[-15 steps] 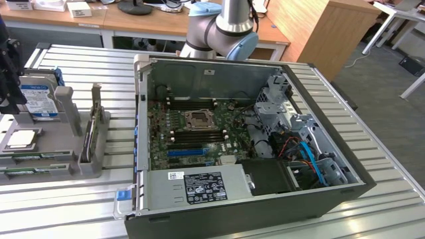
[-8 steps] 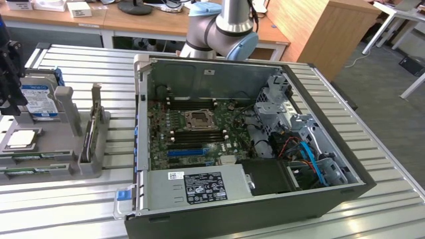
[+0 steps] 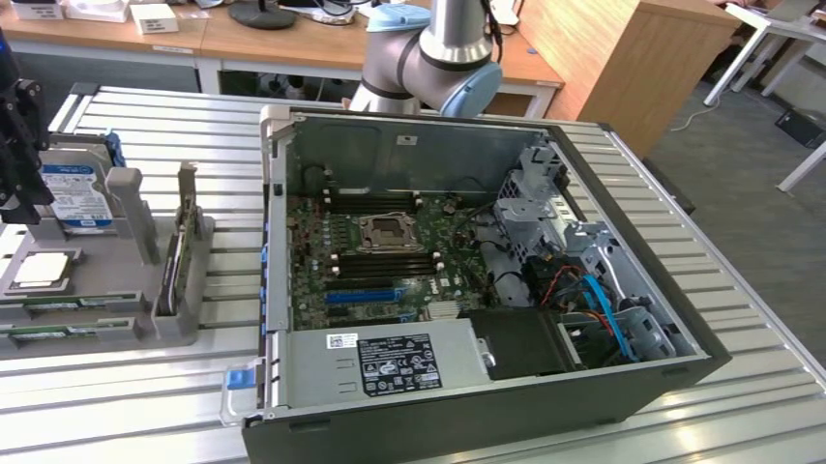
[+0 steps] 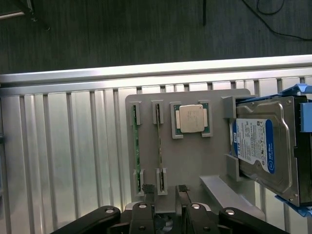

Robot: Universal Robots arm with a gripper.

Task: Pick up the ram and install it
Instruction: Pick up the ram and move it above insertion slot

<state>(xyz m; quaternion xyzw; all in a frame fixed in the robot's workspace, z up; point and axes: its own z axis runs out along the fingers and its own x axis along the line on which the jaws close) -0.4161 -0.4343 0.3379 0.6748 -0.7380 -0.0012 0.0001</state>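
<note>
As far as the pictures showed, the task had barely begun. The gripper hung above the grey holder with its fingers spread apart and nothing between them. The ram, a thin green stick, stood on edge in its slots in the holder, untouched. A second stick stood just beside it and parallel. The gripper looked nearer the first of the two, though which one it was lined up on could not be told for certain. In the same holder a processor lay flat beside the sticks, and a hard drive sat propped at the far end.

In the exterior view the holder stood on the slatted table at the exterior view's left, just beside the open computer case. Inside the case the motherboard lay exposed, and the long memory slots on either side of the processor socket looked empty. So nothing had been lifted or fitted. Both the pick-up and the seating of the stick in the board were not yet done.
</note>
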